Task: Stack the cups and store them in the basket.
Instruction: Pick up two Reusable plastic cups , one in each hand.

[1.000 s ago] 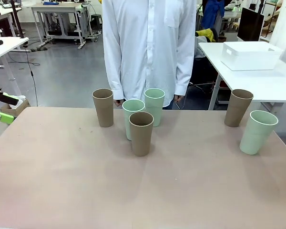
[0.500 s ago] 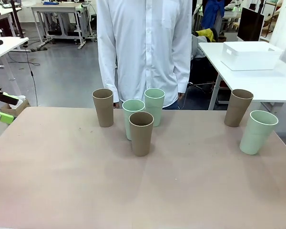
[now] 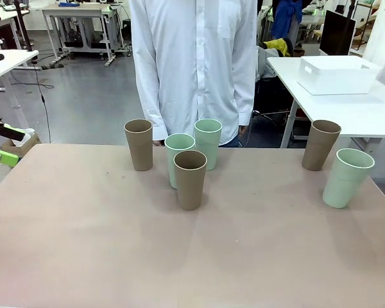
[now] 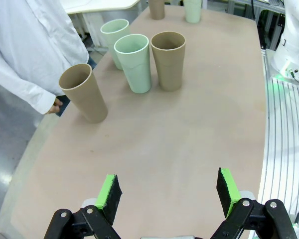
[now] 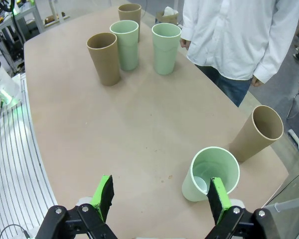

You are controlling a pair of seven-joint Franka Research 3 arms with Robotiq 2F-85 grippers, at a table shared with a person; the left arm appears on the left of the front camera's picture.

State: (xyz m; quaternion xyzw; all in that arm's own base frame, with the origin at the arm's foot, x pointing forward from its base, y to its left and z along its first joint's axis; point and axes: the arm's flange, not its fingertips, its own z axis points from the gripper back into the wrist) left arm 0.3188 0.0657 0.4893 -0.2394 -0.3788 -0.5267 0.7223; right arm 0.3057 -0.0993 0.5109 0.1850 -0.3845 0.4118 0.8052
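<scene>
Standing beyond right gripper [image 5: 160, 192]: mint cup [image 5: 209, 173]

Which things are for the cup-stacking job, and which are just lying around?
For the job:
- left brown cup, middle brown cup, right brown cup
- front green cup, back green cup, right green cup

Just lying around:
- white basket, on the next table
- black screen
- far workbench

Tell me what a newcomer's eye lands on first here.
Six upright cups on the tan table: four clustered before the person's white shirt, two near the right edge. The white basket sits on another table beyond. The left gripper and right gripper hang open, empty.
</scene>
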